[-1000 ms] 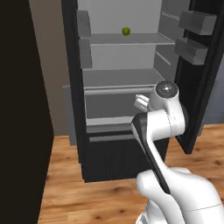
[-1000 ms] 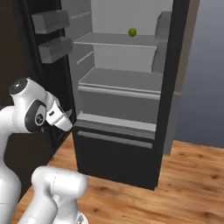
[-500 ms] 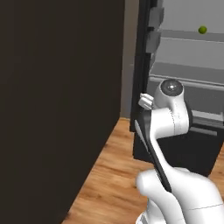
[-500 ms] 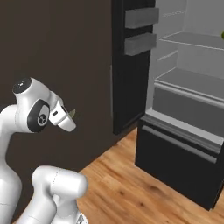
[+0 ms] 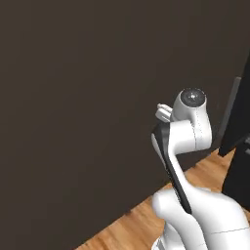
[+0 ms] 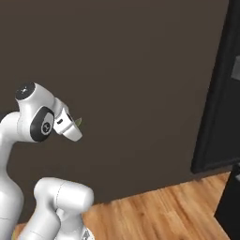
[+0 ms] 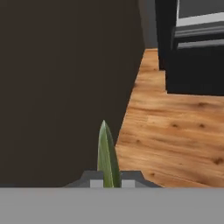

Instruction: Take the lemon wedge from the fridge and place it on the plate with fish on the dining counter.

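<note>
I've got the jaws pinched nearly shut on the lemon wedge [image 7: 107,155], its thin tip poking out beyond them, held high beside the dark wall [image 7: 65,87], left of the fridge [image 7: 192,52], for carrying.

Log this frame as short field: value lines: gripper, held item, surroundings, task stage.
gripper: gripper shut on lemon wedge
held item: thin yellow-green sliver, tip poking past the fingertips, also visible at the hand
surroundings: dark wall ahead, wood floor, fridge off to the side
task stage: wedge in hand, not yet placed
</note>
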You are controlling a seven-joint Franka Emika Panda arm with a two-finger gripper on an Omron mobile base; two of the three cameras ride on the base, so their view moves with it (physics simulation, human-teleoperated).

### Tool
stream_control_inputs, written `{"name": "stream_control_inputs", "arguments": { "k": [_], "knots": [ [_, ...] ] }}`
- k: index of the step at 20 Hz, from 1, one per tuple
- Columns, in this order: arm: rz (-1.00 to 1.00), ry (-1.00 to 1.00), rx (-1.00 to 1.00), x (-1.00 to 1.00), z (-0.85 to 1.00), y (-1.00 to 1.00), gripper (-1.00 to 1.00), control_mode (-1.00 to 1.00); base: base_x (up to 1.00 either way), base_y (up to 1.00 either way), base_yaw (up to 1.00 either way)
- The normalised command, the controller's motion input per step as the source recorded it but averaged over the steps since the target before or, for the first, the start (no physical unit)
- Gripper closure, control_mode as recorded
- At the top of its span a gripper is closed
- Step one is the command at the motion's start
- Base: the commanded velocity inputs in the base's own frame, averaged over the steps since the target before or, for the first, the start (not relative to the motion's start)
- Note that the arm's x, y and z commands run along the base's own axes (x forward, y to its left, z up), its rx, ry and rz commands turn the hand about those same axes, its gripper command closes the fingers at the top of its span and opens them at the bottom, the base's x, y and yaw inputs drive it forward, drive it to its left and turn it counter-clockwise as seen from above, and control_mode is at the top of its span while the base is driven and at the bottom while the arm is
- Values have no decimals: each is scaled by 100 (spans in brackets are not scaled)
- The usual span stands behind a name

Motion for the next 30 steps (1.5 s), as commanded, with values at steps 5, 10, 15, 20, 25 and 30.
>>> {"name": "stream_control_inputs", "arguments": {
  "k": [5,10,15,20,25,30],
  "knots": [
    [0,0,0,0,0,0,100,100,-10,0,88],
    [0,0,0,0,0,0,100,100,-19,0,81],
    [0,0,0,0,0,0,100,100,-11,0,86],
    [0,0,0,0,0,0,100,100,0,4,92],
    [0,0,0,0,0,0,100,100,0,8,93],
    [0,0,0,0,0,0,100,100,0,9,93]
  ]
}}
